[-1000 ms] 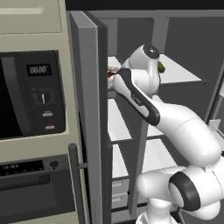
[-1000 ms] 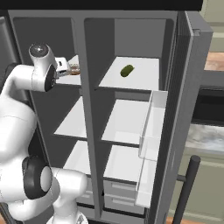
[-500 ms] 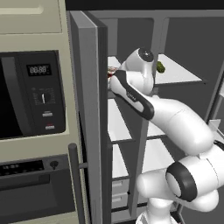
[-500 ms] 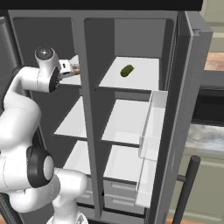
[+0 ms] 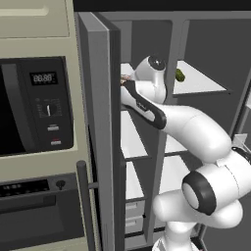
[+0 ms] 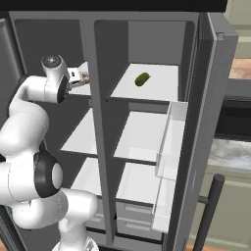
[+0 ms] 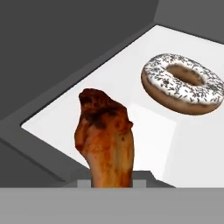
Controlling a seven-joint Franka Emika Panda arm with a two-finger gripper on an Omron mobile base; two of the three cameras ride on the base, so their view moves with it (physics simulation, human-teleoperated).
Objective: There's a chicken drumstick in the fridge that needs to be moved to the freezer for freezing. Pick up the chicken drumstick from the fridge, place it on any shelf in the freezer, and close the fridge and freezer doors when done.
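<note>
White freezer shelf (image 7: 131, 92) now under my gripper (image 7: 112, 183), pinching the chicken drumstick (image 7: 107, 140) I've swung in beside the donut (image 7: 183, 83), release comes next.

Chicken drumstick (image 7: 106, 142): orange-brown, mottled with dark char at the broad end, narrowing toward the bottom of the hand view. Stands upright there, lifted clear of a white shelf.

Fridge (image 6: 147, 88): wider right half of grey unit, white shelves. Its grey door (image 6: 201, 127), with clear bins on the inner side, stands open.

Freezer (image 6: 83, 132): narrower left half, white shelves, drawers low down. Its door (image 5: 100, 132) stands open, edge-on.
</note>
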